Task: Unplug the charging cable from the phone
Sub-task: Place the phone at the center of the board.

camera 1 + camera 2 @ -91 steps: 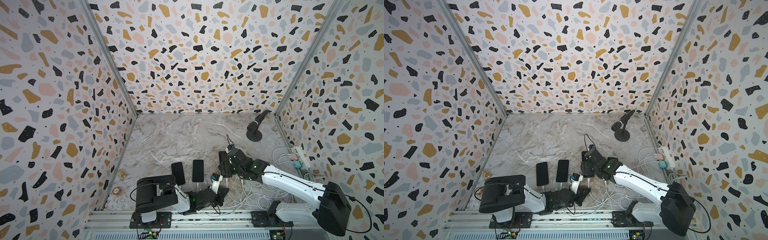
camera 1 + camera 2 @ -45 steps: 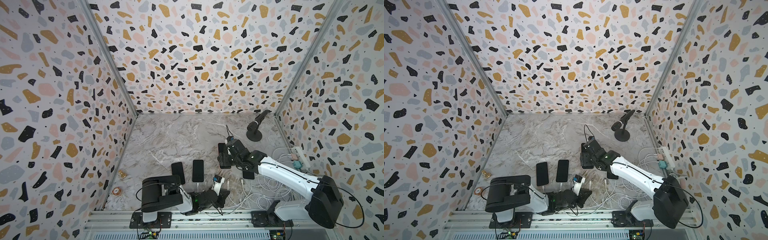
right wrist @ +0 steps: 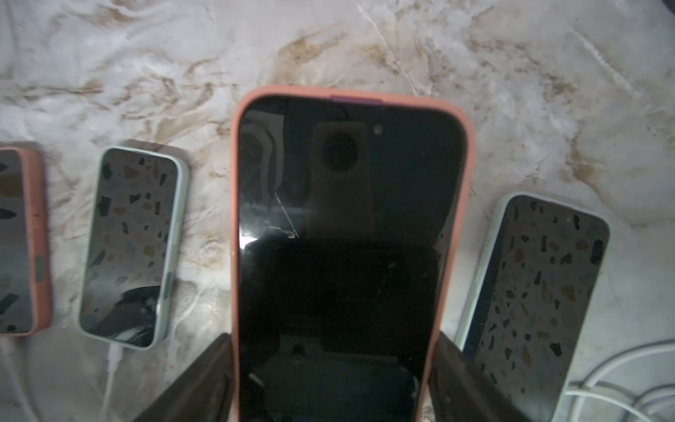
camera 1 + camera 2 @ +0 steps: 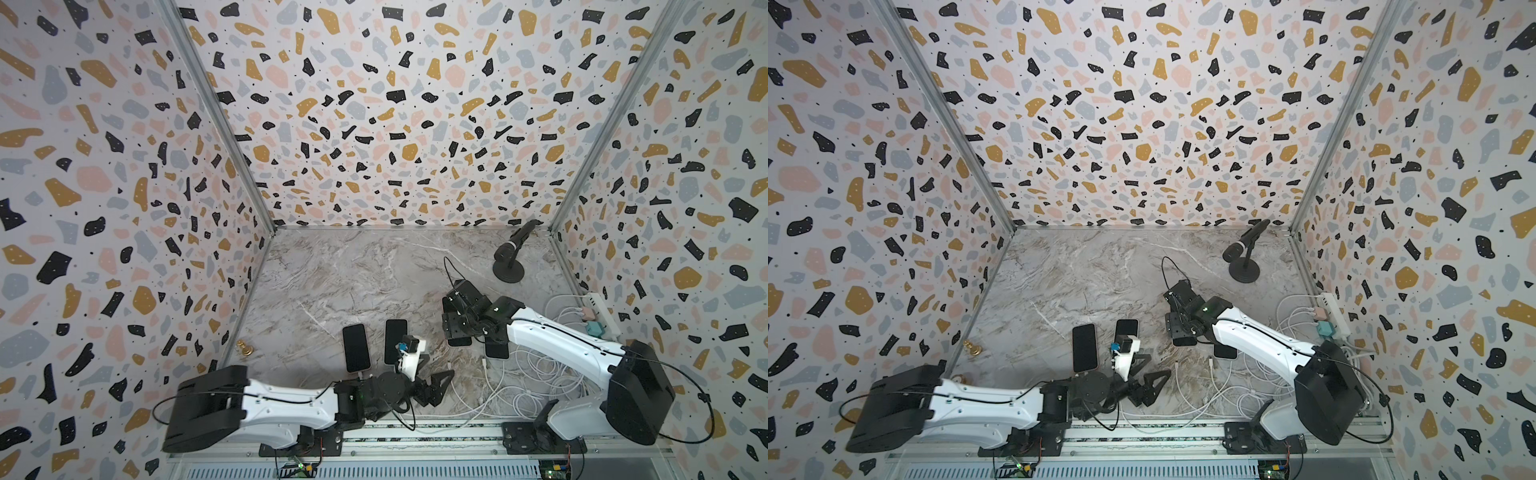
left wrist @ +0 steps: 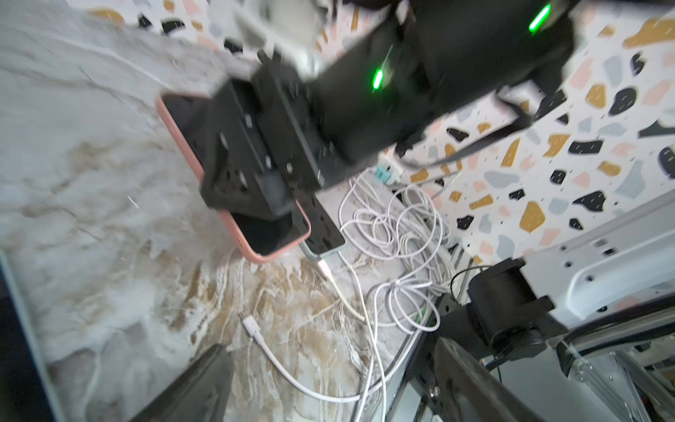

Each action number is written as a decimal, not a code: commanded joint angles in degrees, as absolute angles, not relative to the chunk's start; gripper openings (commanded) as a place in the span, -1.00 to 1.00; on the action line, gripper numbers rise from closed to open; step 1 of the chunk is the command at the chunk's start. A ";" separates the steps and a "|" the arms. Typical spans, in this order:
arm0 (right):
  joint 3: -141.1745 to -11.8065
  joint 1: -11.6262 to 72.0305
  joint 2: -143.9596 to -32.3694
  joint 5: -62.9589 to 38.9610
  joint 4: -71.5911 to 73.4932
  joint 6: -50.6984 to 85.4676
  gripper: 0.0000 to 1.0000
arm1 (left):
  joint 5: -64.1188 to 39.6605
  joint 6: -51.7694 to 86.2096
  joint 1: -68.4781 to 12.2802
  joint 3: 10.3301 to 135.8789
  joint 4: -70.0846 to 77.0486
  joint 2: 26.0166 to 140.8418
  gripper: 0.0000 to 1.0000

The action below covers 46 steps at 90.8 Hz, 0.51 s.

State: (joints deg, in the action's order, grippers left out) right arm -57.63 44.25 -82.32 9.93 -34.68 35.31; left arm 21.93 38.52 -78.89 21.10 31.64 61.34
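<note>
since the white plug (image 5: 252, 325) lies loose on the bench (image 5: 91, 182), apart from the port end of the pink-cased phone (image 5: 270, 237), i'd call the unplug itself done. right pincer (image 3: 334, 380) is clamped across that phone's long sides near the port end. the phone looks lifted off the bench, screen up, long axis running straight out from the pincer. left pincer (image 4: 434, 388) stands wide apart with nothing between the fingers, off the phone's port end and well apart from it. the plug sits between the two, its cable (image 5: 310, 387) trailing away from the phone. so only the right arm is on the phone, and what's left, likely setting it down, falls to that arm. watch: a green-cased phone (image 5: 325, 226) lies just beside the pink one, partly under it in the left wrist view, its own cable plugged in. lowering should keep the long axis parallel to that neighbour and land on neither it nor the loose plug. left wrist view is blurred, so the gap to the plug is a guess.
</note>
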 commanded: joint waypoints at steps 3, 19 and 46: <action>-60.45 43.99 -86.39 12.36 -37.63 34.61 -0.72 | 30.29 37.37 -79.17 22.27 3.59 46.65 0.91; -61.85 44.03 -93.04 11.74 -35.67 35.28 -0.73 | 37.67 42.01 -78.88 26.13 -24.20 29.94 1.00; -65.69 43.99 -100.49 12.75 -35.25 34.48 0.04 | 38.60 47.21 -78.75 28.71 -36.84 25.65 0.99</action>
